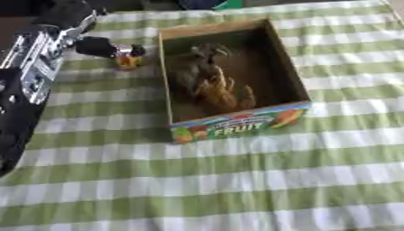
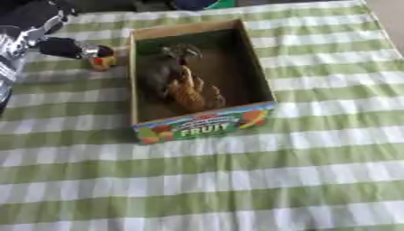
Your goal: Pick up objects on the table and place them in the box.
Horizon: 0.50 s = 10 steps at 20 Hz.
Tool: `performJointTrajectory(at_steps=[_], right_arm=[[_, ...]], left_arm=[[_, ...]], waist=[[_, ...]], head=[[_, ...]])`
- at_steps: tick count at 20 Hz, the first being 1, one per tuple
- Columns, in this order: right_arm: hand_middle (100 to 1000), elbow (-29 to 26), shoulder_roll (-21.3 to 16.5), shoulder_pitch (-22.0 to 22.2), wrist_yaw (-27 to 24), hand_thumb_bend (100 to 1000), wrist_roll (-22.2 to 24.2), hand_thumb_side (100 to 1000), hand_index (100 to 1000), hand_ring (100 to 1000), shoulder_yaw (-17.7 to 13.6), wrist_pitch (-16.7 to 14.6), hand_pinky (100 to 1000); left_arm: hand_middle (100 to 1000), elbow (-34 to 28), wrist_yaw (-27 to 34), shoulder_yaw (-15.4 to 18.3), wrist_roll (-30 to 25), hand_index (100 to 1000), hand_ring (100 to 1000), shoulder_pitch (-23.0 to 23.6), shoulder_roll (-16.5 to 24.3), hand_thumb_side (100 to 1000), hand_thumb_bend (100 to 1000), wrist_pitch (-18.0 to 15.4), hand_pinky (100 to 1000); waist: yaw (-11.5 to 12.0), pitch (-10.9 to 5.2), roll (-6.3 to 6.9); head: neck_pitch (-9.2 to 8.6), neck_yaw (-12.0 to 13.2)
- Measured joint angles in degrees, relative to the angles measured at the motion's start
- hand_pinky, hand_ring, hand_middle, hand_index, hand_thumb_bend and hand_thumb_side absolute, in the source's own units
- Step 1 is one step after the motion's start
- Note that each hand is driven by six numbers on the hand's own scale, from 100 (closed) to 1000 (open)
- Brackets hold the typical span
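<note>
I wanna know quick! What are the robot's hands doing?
Left hand: reaching to a small red and yellow thing beside the box.
Right hand: not in view.

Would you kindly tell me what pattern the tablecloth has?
Green and white checks on the tablecloth, clearest in the left eye view.

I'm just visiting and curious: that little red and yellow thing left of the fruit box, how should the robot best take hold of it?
The left hand is already at the small red and yellow object, coming from its left. That side looks best: the box wall stands close on its right. It seems upright and short, so pinching its sides near the top should work. Its exact shape is unclear.
</note>
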Motion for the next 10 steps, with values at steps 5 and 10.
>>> performJointTrajectory(at_steps=[5, 10], right_arm=[[759, 0.0, 0.01, 0.01, 0.01, 100, 0.15, 1000, 851, 824, -0.01, 0.05, 779], [759, 0.0, 0.03, 0.01, 0.02, 100, 0.26, 1000, 851, 824, -0.01, 0.13, 780]], left_arm=[[825, 1.76, -2.24, 0.54, -1.95, 952, 817, -0.14, 0.0, 864, 680, 0.6, 615], [814, 3.22, -2.79, 0.97, -3.05, 934, 810, -0.18, -0.04, 862, 646, 1.07, 609]], waist=[[0.02, 0.21, 0.0], [-0.22, 0.68, 0.0]], head=[[-0.29, 0.01], [-0.57, 0.5]])
